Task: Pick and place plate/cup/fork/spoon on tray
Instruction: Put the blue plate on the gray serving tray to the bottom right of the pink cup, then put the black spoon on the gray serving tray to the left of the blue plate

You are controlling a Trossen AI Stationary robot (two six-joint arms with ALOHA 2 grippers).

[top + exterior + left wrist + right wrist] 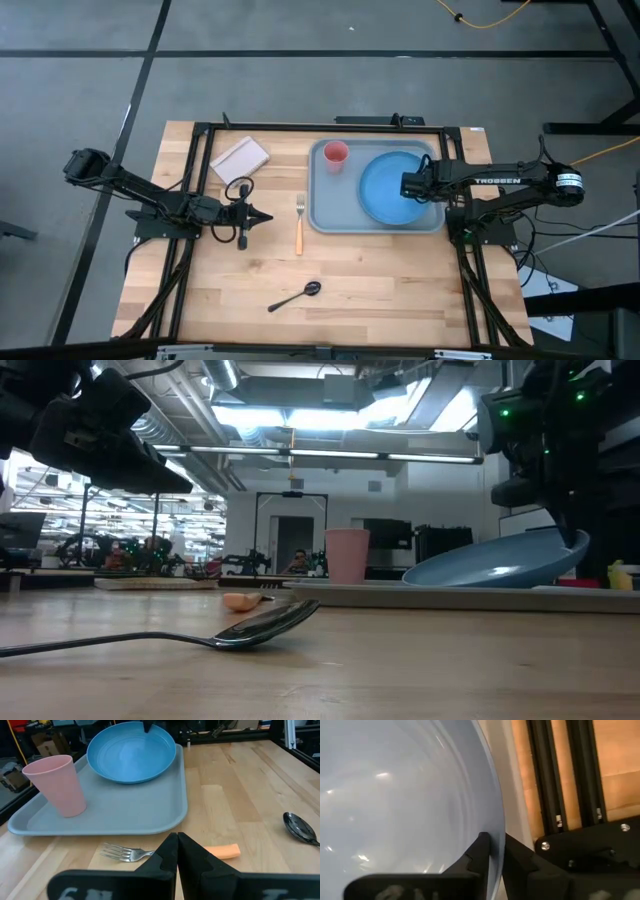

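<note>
Pinching the plate (410, 795) rim, right fingers (480, 851); low view shows it tilted

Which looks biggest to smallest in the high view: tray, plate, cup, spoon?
1. tray
2. plate
3 and 4. spoon and cup: the spoon is longer, the cup wider; too unlike in shape to rank.

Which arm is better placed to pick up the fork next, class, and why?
Left. The left gripper waits shut right beside the fork, while the right gripper is clamped on the plate over the tray.
</note>
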